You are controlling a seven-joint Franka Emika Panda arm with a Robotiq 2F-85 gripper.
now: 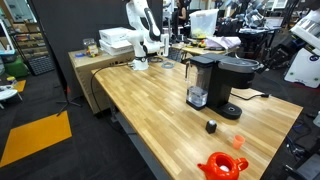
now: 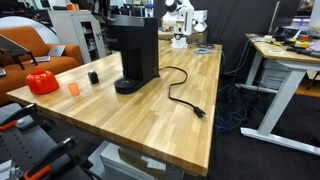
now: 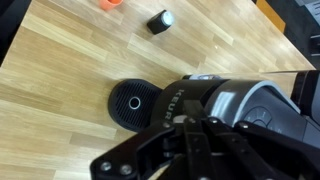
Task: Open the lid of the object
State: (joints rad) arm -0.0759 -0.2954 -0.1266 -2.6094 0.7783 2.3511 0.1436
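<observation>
Claw (image 3: 192, 130) fills the bottom of my wrist view. Its dark linkages are blurred against the dark machine below it, but it is clenched. It hangs above the black single-serve coffee maker (image 1: 215, 80), looking down on it.

The coffee maker stands upright on the pale wooden butcher-block surface (image 1: 140, 100). Its rounded black plastic lid (image 3: 255, 105) sits just right of the claw in the wrist view. In an exterior view the lid (image 1: 236, 63) looks to be down, flush on the brew head. The smoky translucent water tank (image 1: 198, 82) is at one side of the machine, and the round black drip base (image 3: 132, 100) shows beside the claw.

A small black cylinder (image 1: 211, 126) stands near the machine. A small orange cup (image 1: 238, 142) is a little beyond it, and a red-orange plastic item (image 1: 222, 165) is at the surface's edge. A black power cord (image 2: 180, 95) trails from the coffee maker across the wood.
</observation>
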